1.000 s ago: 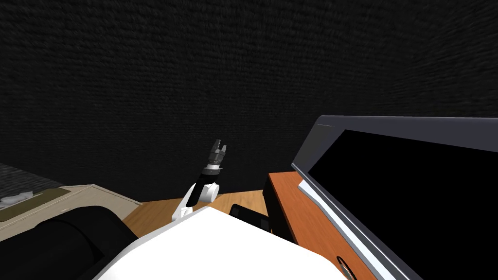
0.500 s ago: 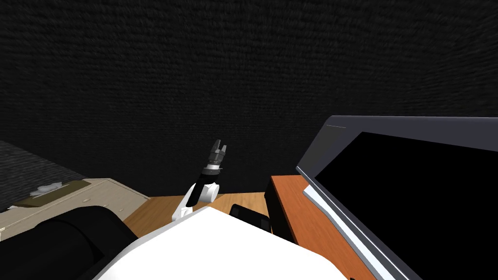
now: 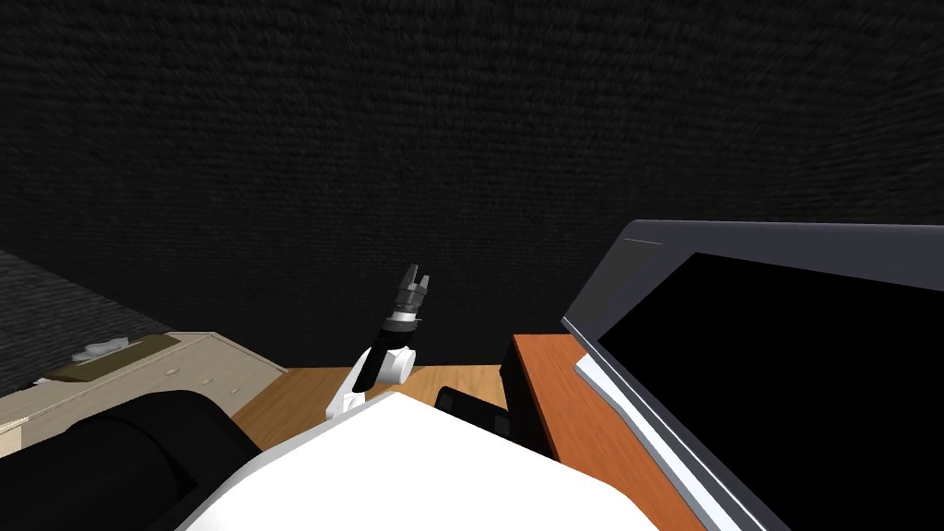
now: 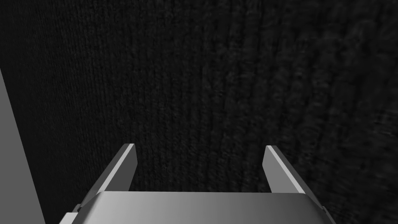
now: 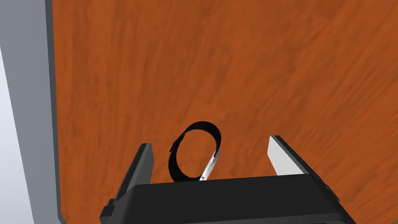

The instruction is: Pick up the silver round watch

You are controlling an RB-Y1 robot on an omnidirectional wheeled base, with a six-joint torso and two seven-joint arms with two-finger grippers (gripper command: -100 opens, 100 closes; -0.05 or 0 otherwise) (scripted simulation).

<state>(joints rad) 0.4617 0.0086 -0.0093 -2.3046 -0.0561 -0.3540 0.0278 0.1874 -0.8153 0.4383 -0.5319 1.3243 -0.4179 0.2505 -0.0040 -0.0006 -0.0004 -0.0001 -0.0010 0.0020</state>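
Our right jaws stand spread over the orange-brown table (image 5: 241, 70). The watch (image 5: 210, 165) sits between them, close to the dark gripper body and nearer one blade than the other. Its black strap forms an open loop, with the thin silver case on one side. To grasp it well, we judge we should first centre the loop. Then we should sink until the blades flank the strap and close gently, so the loop neither squashes nor springs out. Our left arm (image 3: 392, 355) is raised aside, its jaws spread and empty.

Watch (image 5: 202, 126) on reddish-brown wooden top (image 5: 233, 77)
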